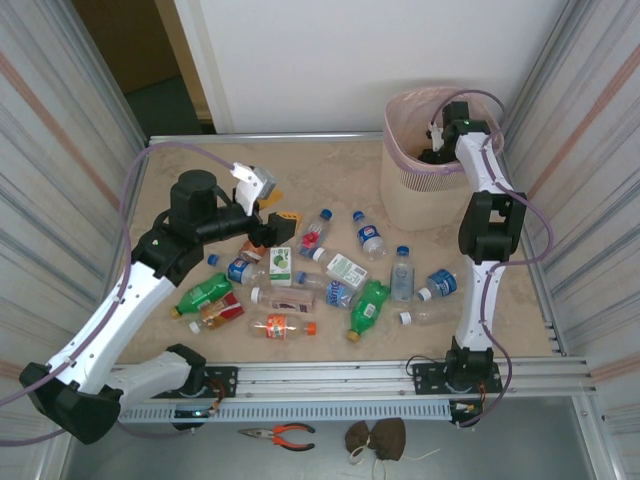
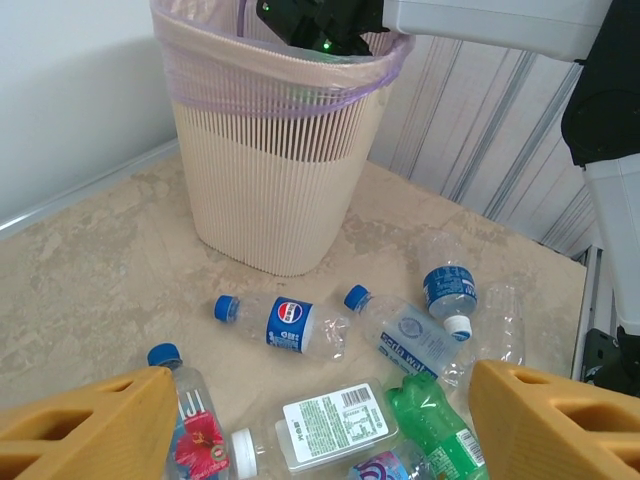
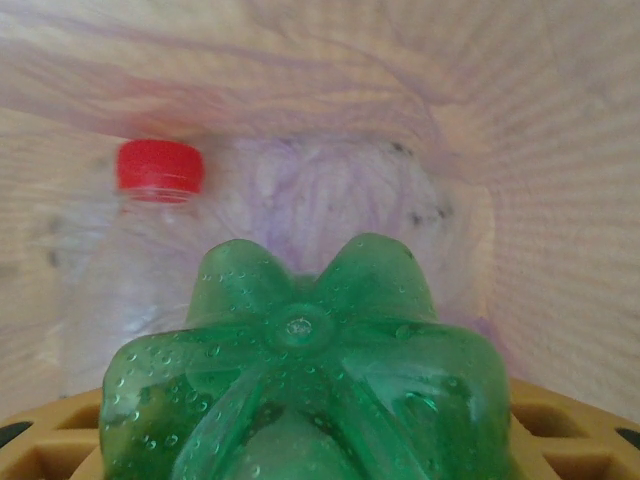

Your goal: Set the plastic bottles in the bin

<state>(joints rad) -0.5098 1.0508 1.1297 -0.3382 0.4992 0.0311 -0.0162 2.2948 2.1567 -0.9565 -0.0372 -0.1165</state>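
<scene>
The beige ribbed bin (image 1: 420,190) with a pink liner stands at the table's far right. My right gripper (image 1: 440,150) is down in its mouth, shut on a green bottle (image 3: 300,380) whose base faces the camera. A clear bottle with a red cap (image 3: 160,170) lies inside against the liner. Several plastic bottles (image 1: 330,280) lie scattered across the middle of the table. My left gripper (image 1: 270,232) hovers open over their left part, nothing between its fingers (image 2: 90,420). Below it lie a white-labelled bottle (image 2: 320,425), a green one (image 2: 435,420) and a blue-labelled clear one (image 2: 285,325), with the bin (image 2: 270,150) beyond.
Corrugated walls close in both sides and a white wall stands behind. A metal rail (image 1: 350,375) runs along the near edge. Orange-handled pliers (image 1: 280,433) and a brown object (image 1: 375,438) lie in front of it. Bare tabletop (image 1: 330,170) lies left of the bin.
</scene>
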